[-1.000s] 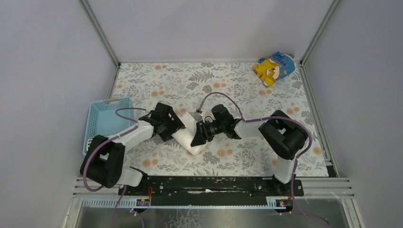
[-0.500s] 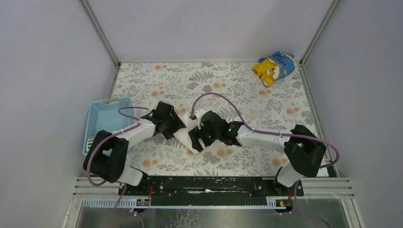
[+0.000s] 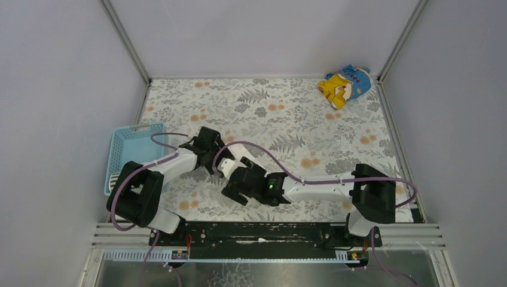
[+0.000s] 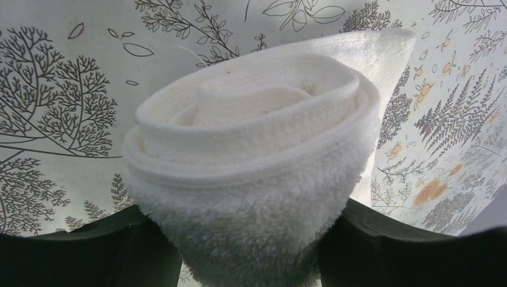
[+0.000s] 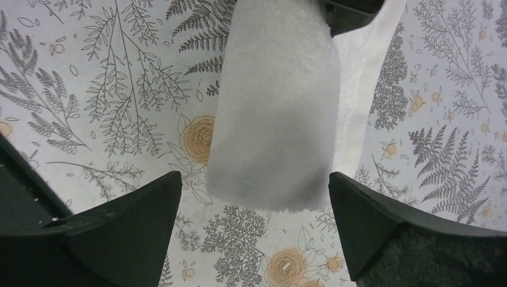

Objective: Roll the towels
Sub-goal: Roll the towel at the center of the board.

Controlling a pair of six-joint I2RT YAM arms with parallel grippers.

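White terry towel: mostly rolled, lies approx 8 o'clock of table ctr. L gripper clamps one end. R gripper wide open, clear of roll. Striped towel not made out, so prob. left to do.

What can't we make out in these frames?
- Top view: towel, mostly covered by the left gripper and right gripper.
- Top view: striped sliver beside the basket, too small and partly under the left arm to identify.
- Right wrist view: the towel's far end, cut off by the top edge.
- Left wrist view: the towel's length, hidden behind its own near end.
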